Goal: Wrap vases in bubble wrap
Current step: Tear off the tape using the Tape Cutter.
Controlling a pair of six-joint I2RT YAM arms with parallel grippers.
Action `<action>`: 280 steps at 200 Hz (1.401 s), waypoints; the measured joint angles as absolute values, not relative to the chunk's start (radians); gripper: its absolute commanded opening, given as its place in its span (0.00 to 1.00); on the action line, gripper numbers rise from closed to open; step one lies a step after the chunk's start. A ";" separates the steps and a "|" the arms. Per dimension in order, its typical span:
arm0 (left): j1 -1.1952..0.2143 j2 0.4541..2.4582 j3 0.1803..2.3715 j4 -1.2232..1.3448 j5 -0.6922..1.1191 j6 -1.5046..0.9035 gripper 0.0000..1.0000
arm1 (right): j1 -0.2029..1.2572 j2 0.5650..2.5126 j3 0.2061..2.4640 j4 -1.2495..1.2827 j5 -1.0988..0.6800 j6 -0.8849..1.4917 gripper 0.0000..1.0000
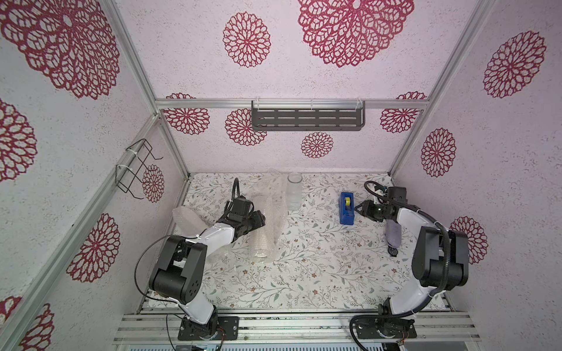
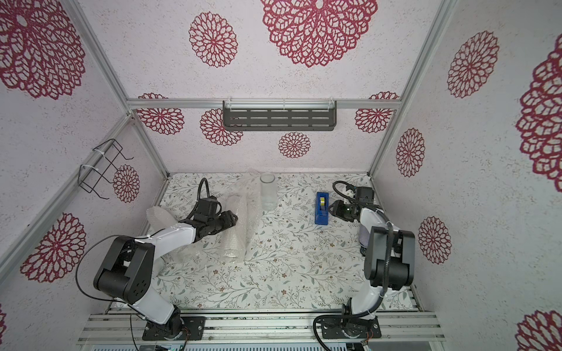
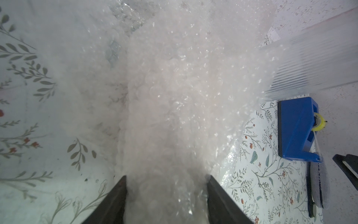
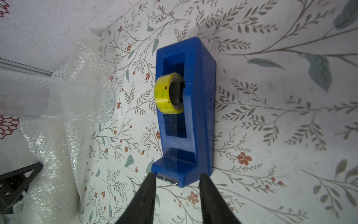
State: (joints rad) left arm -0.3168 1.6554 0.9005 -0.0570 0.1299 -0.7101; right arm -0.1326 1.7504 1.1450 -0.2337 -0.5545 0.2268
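Observation:
A clear ribbed glass vase (image 1: 294, 194) (image 2: 268, 194) stands upright at the back of the table, and both wrist views catch it (image 3: 310, 64) (image 4: 58, 100). In front of it a cylinder rolled in bubble wrap (image 1: 261, 243) (image 2: 232, 243) lies on the table, with loose wrap trailing toward the back. My left gripper (image 1: 264, 219) (image 3: 167, 177) is part open around this bubble wrap (image 3: 174, 97), which fills the gap between its fingers. My right gripper (image 1: 356, 209) (image 4: 177, 174) is open, its fingers just short of the blue tape dispenser (image 1: 346, 209) (image 4: 193, 116).
Another bubble-wrapped bundle (image 1: 187, 220) lies at the far left behind the left arm. A purple-grey object (image 1: 394, 235) and a wristwatch (image 1: 393, 251) lie under the right arm. A dark shelf (image 1: 307, 118) hangs on the back wall, a wire rack (image 1: 135, 170) on the left wall.

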 measured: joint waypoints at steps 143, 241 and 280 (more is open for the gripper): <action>-0.315 1.671 0.904 -0.041 0.171 -0.687 0.64 | -0.132 1.951 1.299 -0.313 -0.712 0.180 0.27; -0.315 1.673 0.906 -0.041 0.171 -0.684 0.64 | -0.129 1.986 1.320 -0.309 -0.765 0.177 0.18; -0.315 1.673 0.906 -0.042 0.171 -0.684 0.64 | -0.128 1.995 1.320 -0.292 -0.768 0.178 0.08</action>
State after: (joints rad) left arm -0.3149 1.6726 0.9062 -0.0418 0.1707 -0.6842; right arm -0.1280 1.9953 1.3205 -0.2924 -0.7685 0.1783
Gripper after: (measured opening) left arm 0.636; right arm 0.096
